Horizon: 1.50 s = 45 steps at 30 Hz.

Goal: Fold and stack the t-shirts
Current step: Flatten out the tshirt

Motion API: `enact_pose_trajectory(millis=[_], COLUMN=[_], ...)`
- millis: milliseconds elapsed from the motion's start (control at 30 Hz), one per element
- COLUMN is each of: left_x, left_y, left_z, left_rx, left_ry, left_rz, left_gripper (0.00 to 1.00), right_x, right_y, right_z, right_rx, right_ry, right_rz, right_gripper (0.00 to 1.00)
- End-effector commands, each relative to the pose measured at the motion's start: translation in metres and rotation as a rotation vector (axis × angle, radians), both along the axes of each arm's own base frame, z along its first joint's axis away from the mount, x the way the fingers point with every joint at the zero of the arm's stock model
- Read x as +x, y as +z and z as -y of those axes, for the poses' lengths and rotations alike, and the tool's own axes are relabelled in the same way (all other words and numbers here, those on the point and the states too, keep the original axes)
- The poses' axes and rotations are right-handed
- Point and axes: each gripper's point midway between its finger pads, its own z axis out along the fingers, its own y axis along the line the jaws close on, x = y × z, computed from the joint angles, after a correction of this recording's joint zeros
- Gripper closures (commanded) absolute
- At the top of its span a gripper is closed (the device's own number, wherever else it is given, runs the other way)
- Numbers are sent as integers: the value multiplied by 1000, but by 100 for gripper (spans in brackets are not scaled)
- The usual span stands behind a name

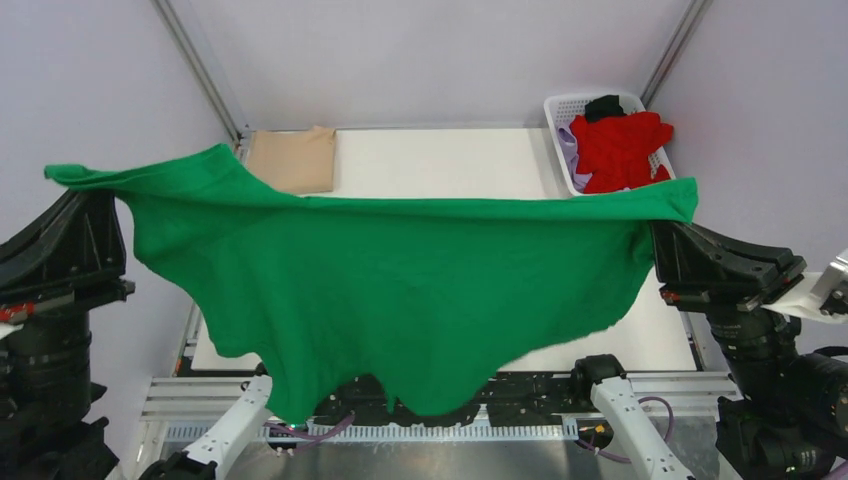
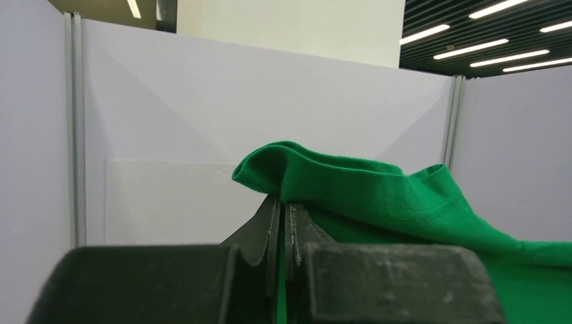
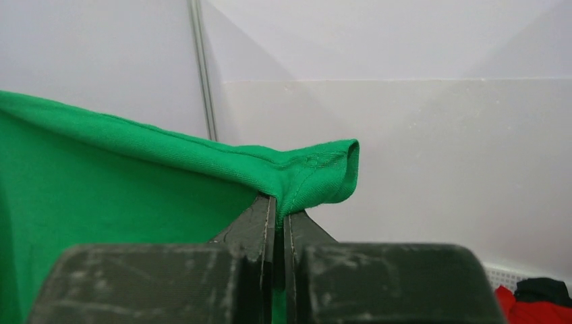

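Note:
The bright green t-shirt hangs stretched in the air between both arms, high over the white table. My left gripper is shut on its left corner; in the left wrist view the cloth sits pinched between the closed jaws. My right gripper is shut on the right corner, seen in the right wrist view with the hem bunched above the tips. A folded tan t-shirt lies at the table's back left. The red t-shirt lies in the basket with lilac and black garments.
The white lattice basket stands at the back right corner. Grey enclosure walls surround the table. The shirt's lower edge hangs down over the table's front edge and the arm bases.

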Motion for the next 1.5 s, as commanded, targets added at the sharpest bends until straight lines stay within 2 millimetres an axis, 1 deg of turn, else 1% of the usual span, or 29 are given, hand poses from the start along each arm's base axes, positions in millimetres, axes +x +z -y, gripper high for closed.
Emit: enact_pose_trajectory(millis=[0, 67, 133, 200, 233, 267, 333, 367, 400, 433, 467, 500, 533, 567, 600, 633, 667, 700, 733, 767, 900, 967, 1000, 1033, 1067, 1100, 1233, 1333, 1467], left_x=[85, 131, 186, 246, 275, 304, 361, 392, 416, 433, 451, 463, 473, 482, 488, 493, 493, 495, 495, 493, 470, 452, 441, 428, 416, 404, 352, 315, 274], left_y=[-6, -22, -48, -90, -115, -143, -207, -252, -291, -326, -357, -388, -410, -434, -447, -459, -469, -471, -473, -473, -471, -474, -470, -483, -485, -489, -513, -532, -562], left_z=[-6, -5, -6, -8, -7, -2, 13, 21, 28, 33, 39, 46, 52, 57, 61, 64, 68, 71, 78, 83, 98, 103, 105, 107, 113, 115, 115, 115, 120], left_rx=[-30, -24, -20, 21, 48, 88, 168, 211, 226, 236, 247, 254, 260, 270, 263, 259, 257, 254, 244, 231, 184, 162, 148, 143, 133, 128, 92, 79, 16], left_ry=[164, 234, 328, 449, 489, 505, 486, 473, 457, 444, 429, 411, 391, 377, 371, 365, 344, 329, 287, 257, 140, 92, 66, 42, -7, -34, -85, -125, -186], left_rz=[-112, -184, -283, -420, -493, -568, -718, -814, -897, -975, -1057, -1153, -1237, -1316, -1368, -1411, -1453, -1459, -1459, -1458, -1444, -1452, -1446, -1481, -1492, -1509, -1592, -1647, -1730], left_gripper=[100, 100, 100, 100, 100, 100, 100, 100, 98, 96, 93, 79, 60, 33, 9, 1, 1, 0, 0, 0, 0, 0, 0, 0, 1, 0, 0, 0, 0], right_x=[52, 78, 111, 146, 162, 184, 220, 235, 257, 271, 292, 305, 322, 334, 348, 358, 366, 376, 380, 385, 383, 376, 372, 368, 362, 358, 329, 299, 267], right_y=[-24, -40, -64, -96, -119, -135, -180, -205, -237, -264, -302, -320, -358, -363, -397, -394, -416, -418, -417, -414, -405, -407, -413, -412, -419, -418, -438, -462, -491], right_z=[15, 23, 28, 30, 28, 33, 35, 35, 35, 35, 33, 32, 29, 28, 27, 26, 26, 25, 23, 21, 15, 12, 10, 6, 0, -4, -28, -47, -60], right_rx=[14, 30, 28, 5, -16, -22, -52, -69, -94, -110, -144, -159, -199, -213, -245, -246, -260, -251, -243, -221, -181, -177, -179, -174, -168, -160, -141, -168, -188], right_ry=[-126, -190, -245, -288, -295, -340, -387, -398, -421, -431, -442, -444, -443, -442, -446, -454, -462, -465, -464, -459, -426, -401, -388, -363, -323, -298, -180, -125, -97], right_rz=[-131, -199, -288, -383, -438, -489, -610, -661, -744, -793, -884, -909, -996, -1002, -1084, -1102, -1162, -1172, -1170, -1155, -1118, -1123, -1140, -1141, -1165, -1167, -1238, -1307, -1396], right_gripper=[95, 95, 95, 94, 94, 94, 93, 93, 92, 92, 91, 90, 83, 74, 52, 44, 21, 15, 5, 1, 4, 5, 5, 5, 5, 5, 4, 4, 5])
